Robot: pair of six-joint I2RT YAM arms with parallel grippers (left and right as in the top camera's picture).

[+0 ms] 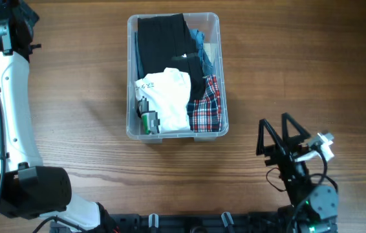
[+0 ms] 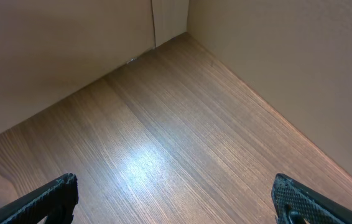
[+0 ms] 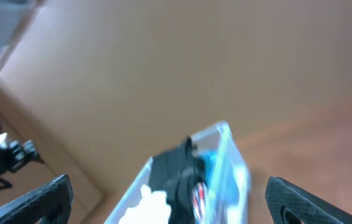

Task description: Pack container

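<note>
Container (image 1: pixel 131 77) sits mid-table, toward the far edge, open side up. Its long axis runs from the robot's side to the far side, across the wood grain, and its short ends are nearly square to the table (image 1: pixel 312 65). The far rim is close to the top of the overhead view.

Inside:
- black garment (image 1: pixel 162 39) fills the far half
- folded white garment (image 1: pixel 167 97) lies near-left
- red plaid cloth (image 1: pixel 207 110) lies near-right
- blue cloth (image 1: pixel 202 45) shows along the right wall
- all of it sits below or about level with the rim

Room to move:
- bare wood on both long sides of the container, and a broad strip between its near end and the robot's base
- the left side is bounded by the white left arm (image 1: pixel 5 110), which runs up that edge, well apart from the container

Right gripper (image 1: pixel 279 133) is near-right of the container, with bare table between them. Its fingers are spread wide and hold nothing. Its wrist view shows the container ahead, blurred.

Left gripper (image 2: pixel 173 208) is out at the far-left corner. Its fingers are spread wide with nothing between them. It is over bare wood where two beige walls (image 2: pixel 269 62) meet, so that side is closed in.
</note>
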